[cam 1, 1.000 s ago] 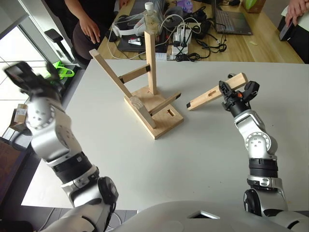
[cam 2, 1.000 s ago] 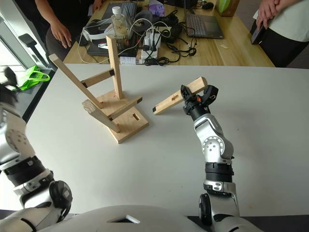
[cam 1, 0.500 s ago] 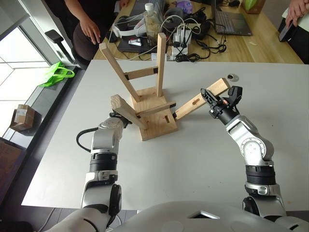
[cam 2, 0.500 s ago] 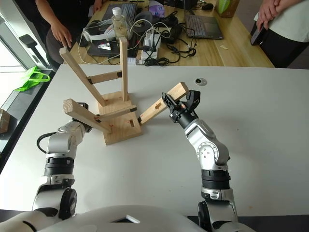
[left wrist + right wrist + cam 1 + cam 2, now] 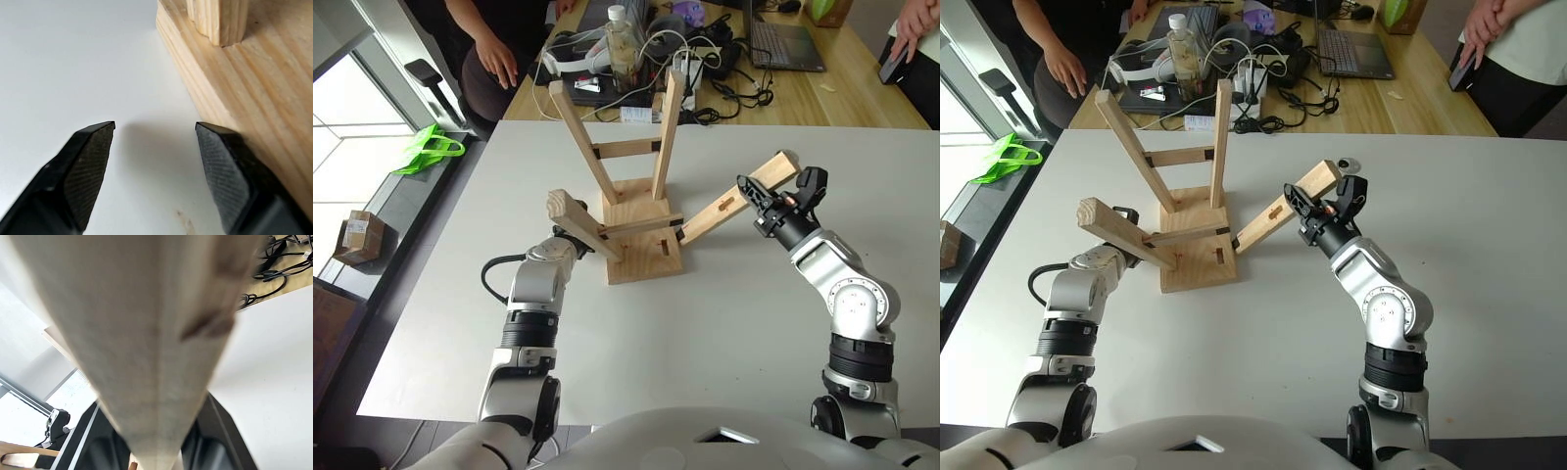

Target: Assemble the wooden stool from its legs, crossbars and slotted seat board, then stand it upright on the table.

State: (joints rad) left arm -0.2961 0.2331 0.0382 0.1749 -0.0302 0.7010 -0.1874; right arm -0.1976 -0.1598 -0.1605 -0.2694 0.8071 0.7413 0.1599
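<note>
The slotted seat board (image 5: 644, 257) lies flat on the white table with three legs standing out of it. Two tall legs (image 5: 579, 135) are joined by a crossbar (image 5: 625, 149), and a third leg (image 5: 576, 217) leans out toward the left. My left gripper (image 5: 154, 147) is open just above the table, beside the board's edge (image 5: 244, 73) near that leaning leg. My right gripper (image 5: 773, 201) is shut on the fourth leg (image 5: 729, 206), which slants down with its lower end at the board's right edge. That leg (image 5: 146, 333) sits close in front of the right wrist view.
A wooden desk (image 5: 862, 93) behind the table carries cables, a laptop and a bottle (image 5: 625, 39). A small round object (image 5: 1345, 164) lies on the table behind the held leg. The table's left edge (image 5: 440, 245) drops to the floor.
My left arm has come down from high on the left to the board's near-left corner. The board with its legs has turned. The held leg now tilts more steeply against the board.
</note>
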